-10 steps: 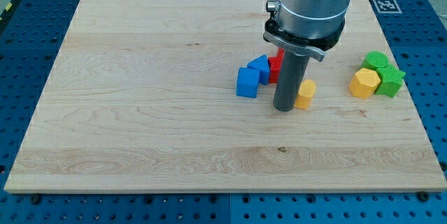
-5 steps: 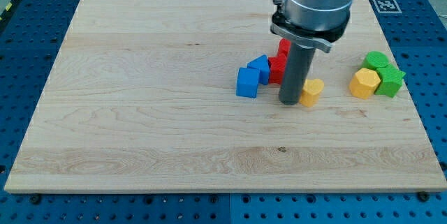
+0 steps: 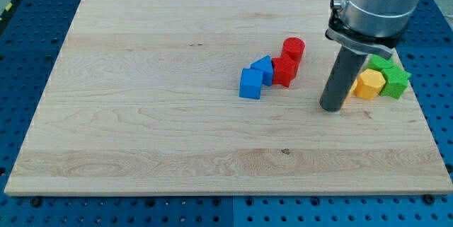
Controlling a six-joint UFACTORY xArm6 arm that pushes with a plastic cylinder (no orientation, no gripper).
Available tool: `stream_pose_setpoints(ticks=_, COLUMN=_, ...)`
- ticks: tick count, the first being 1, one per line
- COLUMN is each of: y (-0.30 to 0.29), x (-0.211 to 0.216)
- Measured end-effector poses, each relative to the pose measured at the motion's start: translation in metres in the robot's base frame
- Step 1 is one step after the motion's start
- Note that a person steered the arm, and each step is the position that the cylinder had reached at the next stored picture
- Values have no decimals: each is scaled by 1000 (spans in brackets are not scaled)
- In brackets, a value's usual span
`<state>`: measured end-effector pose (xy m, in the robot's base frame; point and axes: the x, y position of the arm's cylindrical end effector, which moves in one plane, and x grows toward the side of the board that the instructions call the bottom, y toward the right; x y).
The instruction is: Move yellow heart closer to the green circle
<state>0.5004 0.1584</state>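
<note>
Little more than a gentle nudge toward the view's top-right seems needed: the jawless rod end effector's tip (image 3: 330, 108) sits near the green round plastic block (image 3: 382, 61), the yellow heart seemingly hidden behind the rod.

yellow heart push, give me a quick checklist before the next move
1. My tip is on the board: ok, at the view's left of the green and yellow cluster.
2. Yellow heart visible: cannot tell, only a yellow sliver shows beside the rod.
3. Green circle located: ok, at the cluster's top, partly behind the arm.
4. Heart touching the circle: cannot tell, the rod hides the gap.
5. Yellow hexagon block and green star block crowd the target: not ok, further pushing may shift them.
6. Red and blue blocks out of the way: ok.
</note>
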Motion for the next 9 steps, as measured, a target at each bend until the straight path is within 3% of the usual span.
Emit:
stream_pose_setpoints(ticks=2, y=51, x=3)
stream_pose_setpoints(ticks=4, y=16, x=3)
stream_pose_setpoints(ticks=9, y=10, x=-12)
